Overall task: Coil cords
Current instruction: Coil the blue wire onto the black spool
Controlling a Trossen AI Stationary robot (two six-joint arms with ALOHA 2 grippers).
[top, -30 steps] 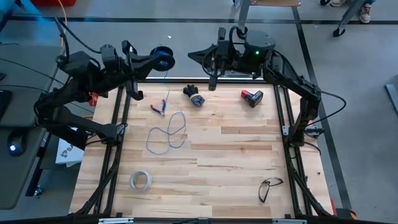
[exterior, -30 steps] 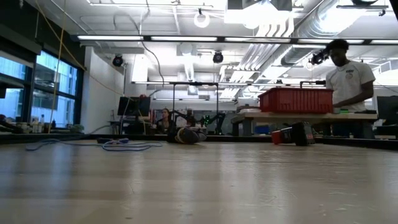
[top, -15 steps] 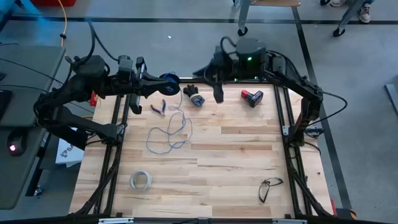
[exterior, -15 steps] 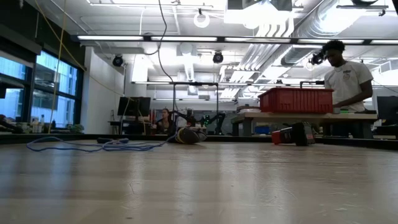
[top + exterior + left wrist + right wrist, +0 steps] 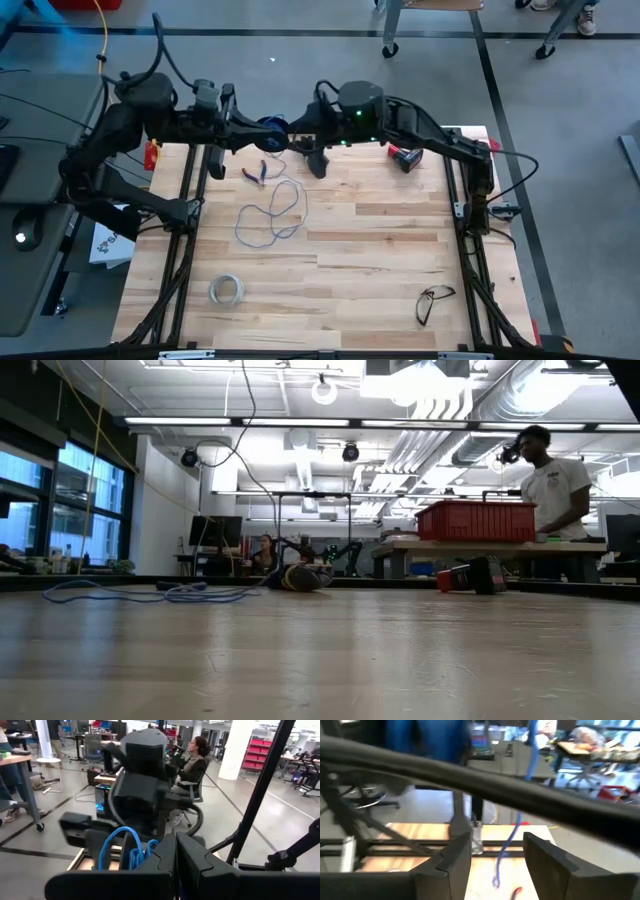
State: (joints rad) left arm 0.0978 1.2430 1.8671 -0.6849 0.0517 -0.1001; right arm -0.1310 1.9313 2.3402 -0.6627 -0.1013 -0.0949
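From my station I saw the left gripper clamped on the small round dark-blue spool above the table's far edge, its fingers pressed together in the wrist view. From the spool the thin bluish-grey wire dropped to loose loops on the pale wooden table. Just right of the spool, the right gripper hung with fingers apart, the wire between them.

The spool, small, round and dark blue-black, is up off the table at about eleven o'clock, near the far edge. The thin bluish-grey wire drops from it and lies in loose overlapping loops on the wood, toward nine o'clock of centre.
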